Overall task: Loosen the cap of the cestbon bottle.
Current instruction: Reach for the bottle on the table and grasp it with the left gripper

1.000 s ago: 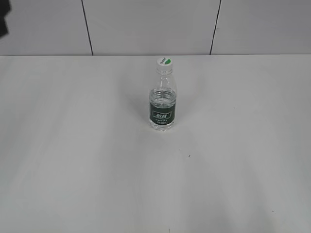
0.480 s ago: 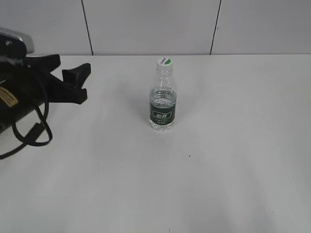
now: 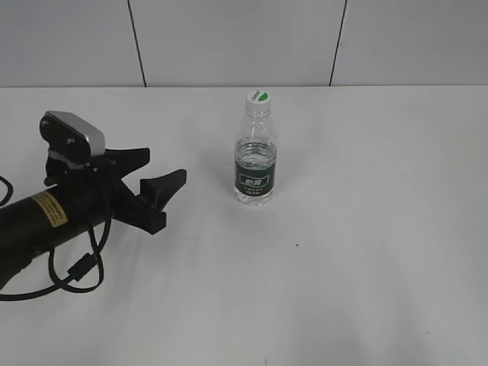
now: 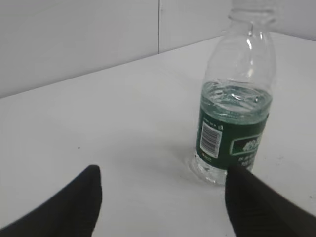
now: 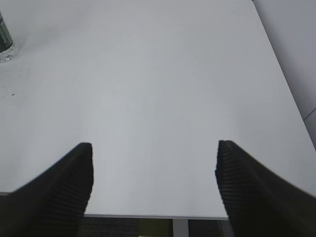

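The cestbon bottle [image 3: 255,160] stands upright on the white table, clear with a dark green label band. Its white cap [image 3: 258,97] with a green mark is on top. The bottle also shows in the left wrist view [image 4: 234,123], with the cap cut off at the top edge, and its base shows at the far left of the right wrist view [image 5: 5,42]. My left gripper [image 3: 160,169] is open and empty, low over the table to the left of the bottle, also seen in its wrist view [image 4: 163,173]. My right gripper [image 5: 154,150] is open and empty over the table's near edge, outside the exterior view.
The white table [image 3: 366,252] ends at a grey panelled wall [image 3: 229,38] behind the bottle. A black cable [image 3: 76,274] loops under the left arm. The table's front edge [image 5: 148,216] shows under the right gripper.
The left arm came into view from the left and has moved right and nearer, toward the bottle, with its jaws open. The bottle has not moved.
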Available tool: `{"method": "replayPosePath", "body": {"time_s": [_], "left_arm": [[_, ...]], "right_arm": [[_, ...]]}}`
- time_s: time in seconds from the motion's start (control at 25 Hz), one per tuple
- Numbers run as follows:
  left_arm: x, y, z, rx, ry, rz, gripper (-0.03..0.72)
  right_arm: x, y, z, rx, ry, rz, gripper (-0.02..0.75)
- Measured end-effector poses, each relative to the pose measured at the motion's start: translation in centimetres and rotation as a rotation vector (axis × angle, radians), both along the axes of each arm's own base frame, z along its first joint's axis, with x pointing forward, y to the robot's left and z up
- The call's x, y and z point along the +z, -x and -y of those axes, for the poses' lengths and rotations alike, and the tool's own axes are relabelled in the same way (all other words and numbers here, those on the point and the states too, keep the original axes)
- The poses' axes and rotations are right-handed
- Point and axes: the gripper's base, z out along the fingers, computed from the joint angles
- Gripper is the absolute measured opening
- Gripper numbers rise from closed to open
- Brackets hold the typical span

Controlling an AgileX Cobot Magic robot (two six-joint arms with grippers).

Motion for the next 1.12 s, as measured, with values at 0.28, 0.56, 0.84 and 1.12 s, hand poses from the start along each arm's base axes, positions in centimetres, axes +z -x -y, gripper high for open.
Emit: {"method": "replayPosePath", "body": {"time_s": [0.28, 0.56, 0.84, 1.12], "left_arm": [[-0.2, 0.1, 0.1, -0.015, -0.001, -0.004, 0.475], [-0.2, 0.1, 0.4, -0.037, -0.002, 0.001, 0.475], [-1.9, -1.6, 1.9, -0.144, -0.017, 0.012, 0.482], [-3.4, -2.9, 3.1, -0.196, -0.020, 0.011, 0.554]], "right_arm": [[0.0, 0.0, 0.0, 0.000, 0.000, 0.000, 0.589], [0.0, 0.0, 0.0, 0.000, 0.000, 0.000, 0.589], [0.0, 0.0, 0.0, 0.000, 0.000, 0.000, 0.589], [0.0, 0.0, 0.0, 0.000, 0.000, 0.000, 0.589]]}}
